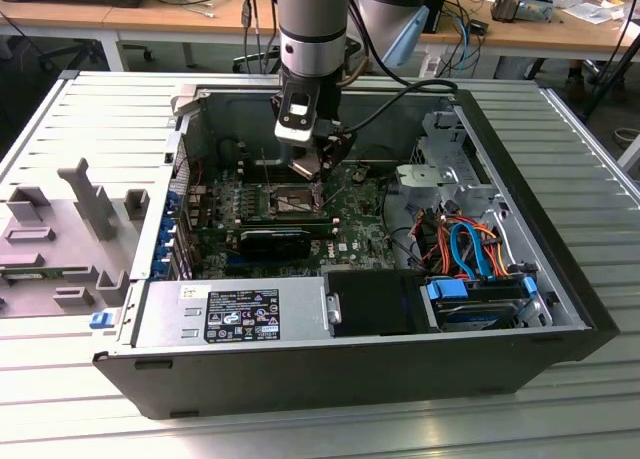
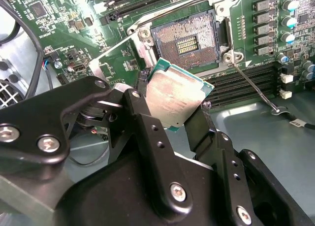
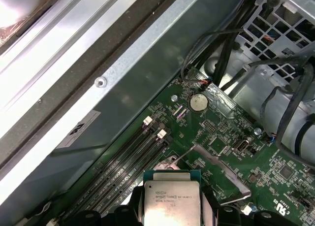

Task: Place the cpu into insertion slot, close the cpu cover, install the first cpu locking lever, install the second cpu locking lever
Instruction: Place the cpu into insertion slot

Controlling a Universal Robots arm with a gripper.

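Observation:
My gripper (image 2: 172, 107) is shut on the cpu (image 2: 173, 99), a flat square chip with a dull silver top and green edge, held by two opposite sides between black fingers (image 2: 147, 132). In the first wrist view the cpu (image 3: 172, 200) fills the gripper (image 3: 172, 209). The insertion slot (image 2: 189, 41) lies open just beyond the chip, its pin field bare inside a silver rim. The chip hangs tilted above the board, apart from the slot. A thin lever rod (image 2: 256, 88) sticks out beside the slot. The cpu cover (image 3: 224, 173) appears lifted. In the exterior view the gripper (image 1: 318, 174) hovers over the insertion slot (image 1: 285, 201).
The open computer case (image 1: 540, 359) lies on a slatted metal table. Long black memory slots (image 2: 241, 85) flank the socket. A black block (image 1: 275, 241), power supply (image 1: 235, 314), drive cage (image 1: 445, 164) and orange and blue cables (image 1: 470, 244) crowd the case. A grey fixture (image 1: 70, 229) sits outside, left.

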